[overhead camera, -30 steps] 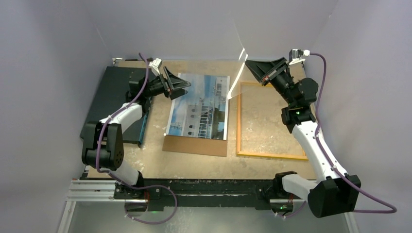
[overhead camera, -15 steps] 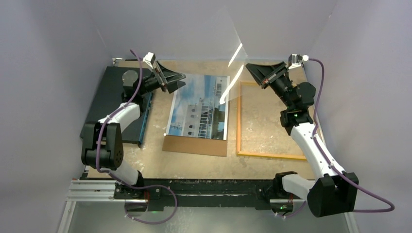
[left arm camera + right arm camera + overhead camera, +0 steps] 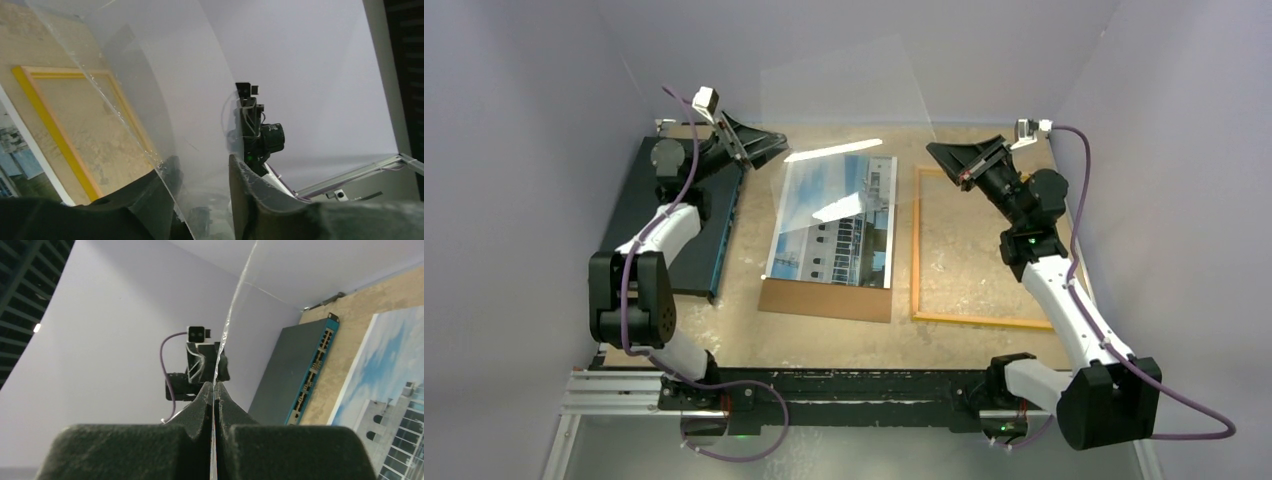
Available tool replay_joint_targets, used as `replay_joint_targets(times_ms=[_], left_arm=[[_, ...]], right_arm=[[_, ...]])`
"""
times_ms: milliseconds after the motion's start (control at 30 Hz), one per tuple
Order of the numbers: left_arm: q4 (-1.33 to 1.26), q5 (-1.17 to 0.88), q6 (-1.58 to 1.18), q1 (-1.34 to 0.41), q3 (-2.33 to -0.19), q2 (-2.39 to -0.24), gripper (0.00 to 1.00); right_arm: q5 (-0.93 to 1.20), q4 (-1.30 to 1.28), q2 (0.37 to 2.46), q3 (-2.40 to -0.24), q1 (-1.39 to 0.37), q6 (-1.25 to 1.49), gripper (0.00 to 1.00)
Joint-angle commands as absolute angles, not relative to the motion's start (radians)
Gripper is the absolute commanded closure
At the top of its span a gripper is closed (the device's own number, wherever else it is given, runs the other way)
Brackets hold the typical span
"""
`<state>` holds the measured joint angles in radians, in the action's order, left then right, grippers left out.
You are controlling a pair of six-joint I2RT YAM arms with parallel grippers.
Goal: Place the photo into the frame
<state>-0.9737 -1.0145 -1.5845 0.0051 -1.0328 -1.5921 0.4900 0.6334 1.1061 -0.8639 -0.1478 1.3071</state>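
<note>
Right claw (image 3: 214,387) clamped shut on clear sheet (image 3: 854,110). Left claw (image 3: 200,165) jaws apart astride far edge, not yet pinching. Photo (image 3: 834,220) flat on board (image 3: 824,300), mid-table; frame (image 3: 915,250) at its 3 o'clock. Advice: finish left pinch squarely, keep sheet level, avoid bowing.

Brown backing board (image 3: 824,300) lies mostly hidden beneath the photo (image 3: 844,252)

Overhead camera looks down; wrist cameras face each other, seemingly sharing the photo (image 3: 390,370).
</note>
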Motion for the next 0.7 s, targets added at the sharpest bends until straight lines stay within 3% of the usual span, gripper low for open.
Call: replay_joint_targets(times_ms=[0, 133, 267, 333, 367, 467, 533, 667], left_arm=[[-1.169, -1.022, -1.702, -0.002, -1.084, -1.607, 0.64], [-1.166, -1.042, -1.693, -0.002, -1.100, -1.610, 0.71], [-1.097, -1.081, -1.604, -0.001, -1.139, -1.603, 0.98], [-1.024, -1.097, -1.525, -0.001, -1.154, -1.591, 1.00], [-0.981, -1.103, -1.479, -0.002, -1.160, -1.584, 1.00], [-0.865, -1.140, -1.354, -0.002, -1.192, -1.569, 1.00], [-0.806, -1.155, -1.295, -0.002, -1.207, -1.560, 1.00], [-0.779, -1.166, -1.269, -0.002, -1.194, -1.543, 1.00]], right_arm=[[0.526, 0.614, 1.072, -0.898, -0.154, 1.216, 1.00], [0.572, 0.606, 1.083, -0.887, -0.153, 1.158, 1.00], [0.669, 0.600, 1.100, -0.871, -0.154, 1.107, 1.00], [0.704, 0.610, 1.103, -0.866, -0.155, 1.087, 0.98], [0.739, 0.639, 1.108, -0.862, -0.154, 1.085, 0.91], [0.877, 0.772, 1.137, -0.875, -0.153, 1.063, 0.58], [0.939, 0.768, 1.165, -0.915, -0.152, 1.022, 0.45], [0.994, 0.843, 1.208, -0.959, -0.152, 1.036, 0.37]])
